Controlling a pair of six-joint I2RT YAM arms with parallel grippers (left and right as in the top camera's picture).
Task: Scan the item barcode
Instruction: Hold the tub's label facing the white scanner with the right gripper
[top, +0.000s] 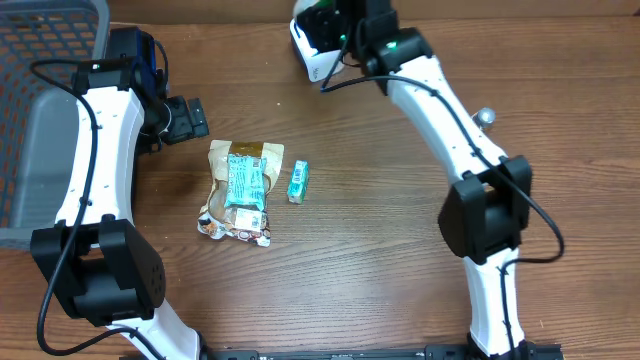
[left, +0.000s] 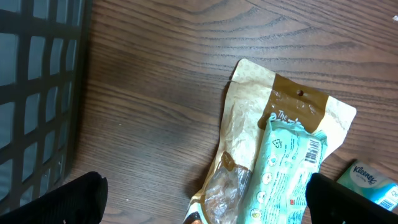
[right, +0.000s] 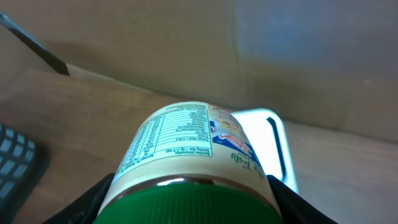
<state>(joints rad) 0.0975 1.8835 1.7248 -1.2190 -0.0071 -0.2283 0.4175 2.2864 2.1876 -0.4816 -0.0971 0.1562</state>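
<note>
The right fingers (right: 92, 200) clamp a pale, label-wrapped jar with a green lid (right: 186, 149), held up near the far edge of the brown wooden surface (top: 380, 250). The left fingers (left: 74, 202) stand spread wide, holding nothing, near a tan paper pouch (left: 249, 124) topped by a teal packet (left: 280, 174). A dark mesh basket (top: 40, 90) borders the left edge. Bare wood lies open to the right of a small teal box (top: 298, 182).

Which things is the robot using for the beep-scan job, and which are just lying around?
For the job:
- jar with a green lid
- white thing behind it, probably the scanner

Just lying about for now:
- brown pouch
- teal packet on top of it
- tissue box
- basket
</note>
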